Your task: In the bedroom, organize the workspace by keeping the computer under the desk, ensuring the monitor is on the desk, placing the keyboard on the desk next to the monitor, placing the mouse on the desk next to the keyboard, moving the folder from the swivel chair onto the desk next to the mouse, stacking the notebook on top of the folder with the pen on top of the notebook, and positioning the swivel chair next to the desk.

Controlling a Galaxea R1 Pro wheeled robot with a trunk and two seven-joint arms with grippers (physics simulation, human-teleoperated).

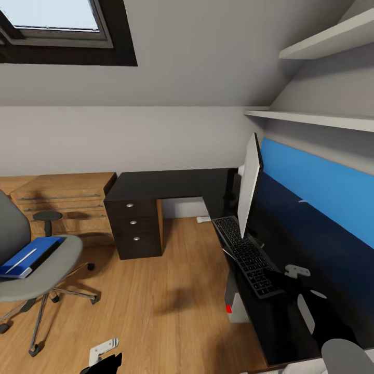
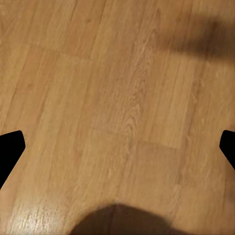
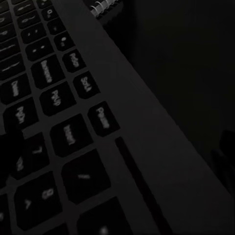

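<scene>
The black desk (image 1: 171, 184) carries the monitor (image 1: 250, 182), seen edge-on, with the keyboard (image 1: 248, 255) in front of it. Below the desk stands the grey computer (image 1: 237, 307) with its red light. At the left is the swivel chair (image 1: 49, 259), with the blue folder (image 1: 28, 255) lying on its seat. My right gripper (image 1: 283, 280) hovers open over the keyboard's (image 3: 63, 112) near end. A spiral binding (image 3: 102, 7), perhaps the notebook's, lies past the keyboard's edge. Low over the wood floor, my left gripper (image 1: 102, 362) hangs open (image 2: 117, 147) with nothing in it. The mouse is out of view.
A low light-wood cabinet (image 1: 65, 200) stands against the wall left of the desk's black drawers (image 1: 134, 224). White shelves (image 1: 322, 120) jut out above the desk's right wing, under a sloped ceiling. Bare wood floor (image 1: 166, 291) lies between chair and desk.
</scene>
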